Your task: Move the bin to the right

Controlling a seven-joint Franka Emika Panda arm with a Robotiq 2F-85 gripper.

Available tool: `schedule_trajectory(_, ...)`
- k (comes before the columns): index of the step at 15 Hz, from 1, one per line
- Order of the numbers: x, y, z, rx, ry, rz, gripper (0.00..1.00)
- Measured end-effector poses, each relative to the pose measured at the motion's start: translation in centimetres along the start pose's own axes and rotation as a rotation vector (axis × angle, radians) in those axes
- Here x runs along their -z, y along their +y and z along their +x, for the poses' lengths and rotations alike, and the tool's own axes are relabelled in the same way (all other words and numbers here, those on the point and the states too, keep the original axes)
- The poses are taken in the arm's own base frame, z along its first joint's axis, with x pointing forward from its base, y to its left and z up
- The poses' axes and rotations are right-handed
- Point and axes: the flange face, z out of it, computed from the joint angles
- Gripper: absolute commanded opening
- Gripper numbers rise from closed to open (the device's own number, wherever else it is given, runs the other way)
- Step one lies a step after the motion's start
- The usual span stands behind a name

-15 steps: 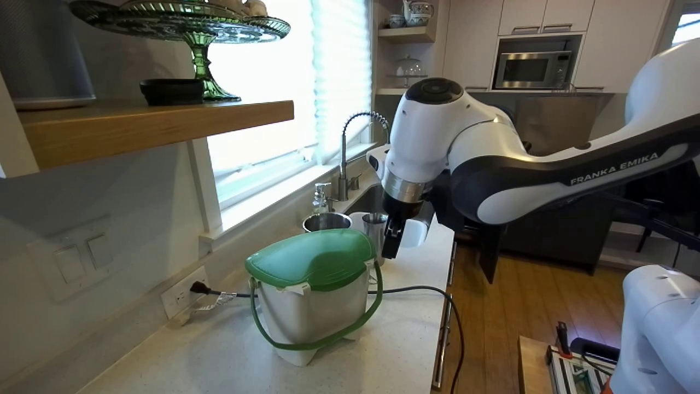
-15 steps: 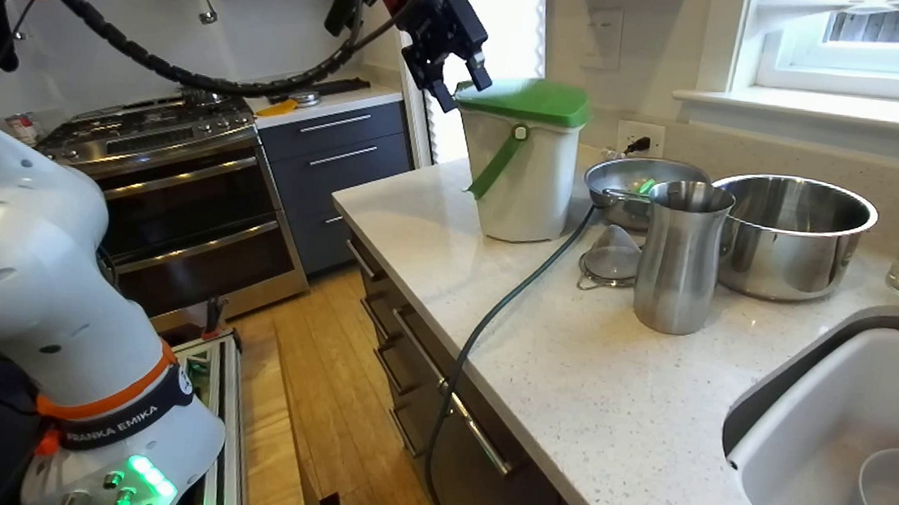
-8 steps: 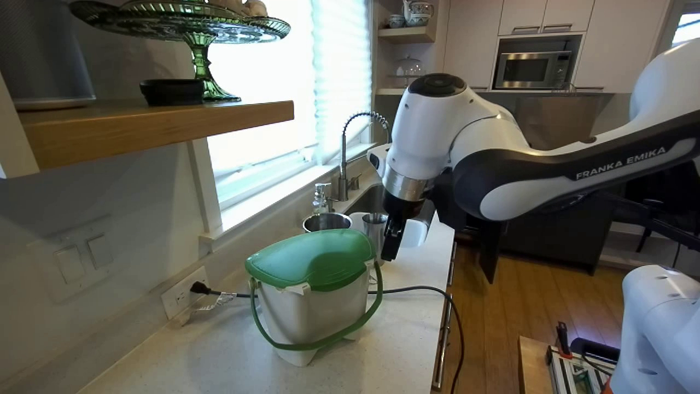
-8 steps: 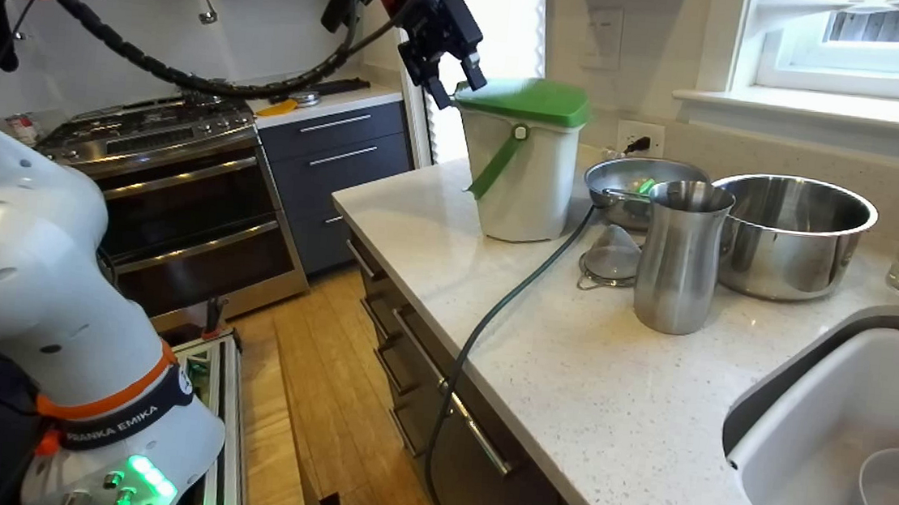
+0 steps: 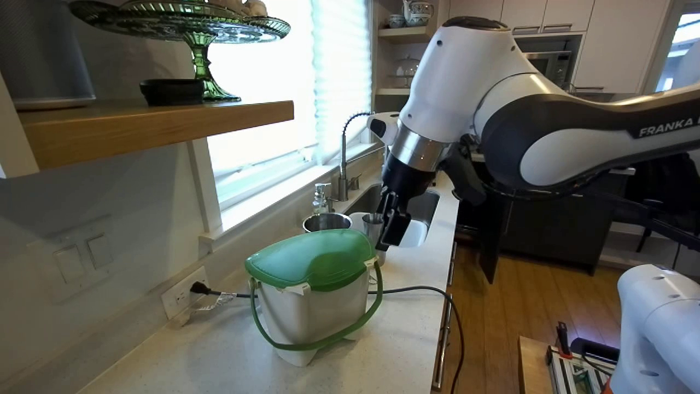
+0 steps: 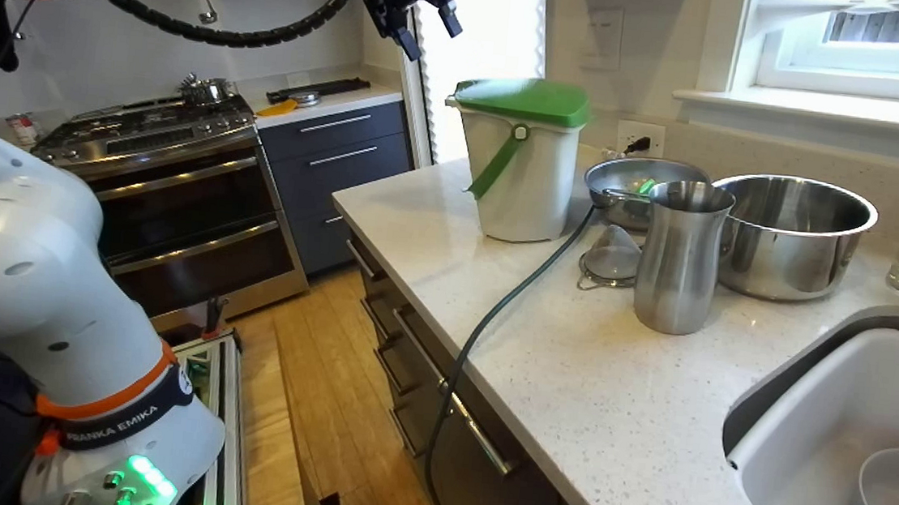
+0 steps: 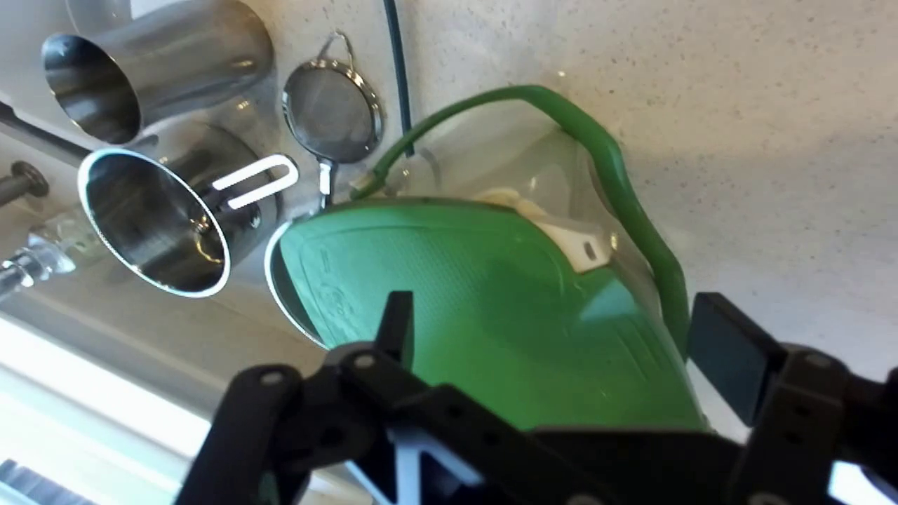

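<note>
Bin (image 6: 530, 182) stands upright on the counter (image 6: 569, 377), green lid (image 6: 524, 100) on, handle (image 6: 498, 164) down along one side. Gripper (image 6: 433, 38) hangs above lid level in an exterior view, apart from the bin, jaws spread wide. Wrist view shows the lid beyond the fingertips (image 7: 729, 351) and framed between them, the handle's arc appearing beside one fingertip.

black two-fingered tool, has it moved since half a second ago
Yes: in an exterior view, the black two-fingered tool has shifted up and left in the picture, judged against the pale rectangular wall switch plate.
</note>
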Motion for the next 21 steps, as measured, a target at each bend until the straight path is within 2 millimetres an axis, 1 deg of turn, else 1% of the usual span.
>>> schedule_trajectory(2, 0.6, -1.4, 1.0, 0.014, 0.054, 0.024, 1.00)
schedule_trajectory(4, 0.5, -2.9, 2.3, 0.003, 0.107, 0.034, 1.00)
schedule_trajectory(6, -0.2, -4.2, 3.7, -0.046, 0.153, 0.043, 1.00)
schedule_trajectory(9, -2.0, -5.7, 5.9, -0.139, 0.183, 0.047, 1.00)
schedule_trajectory(13, -4.3, -6.4, 8.4, -0.226, 0.173, 0.000, 1.00)
schedule_trajectory(16, -5.6, -6.5, 10.0, -0.242, 0.175, -0.035, 1.00)
schedule_trajectory(21, -7.6, -7.1, 11.7, -0.229, 0.171, -0.059, 1.00)
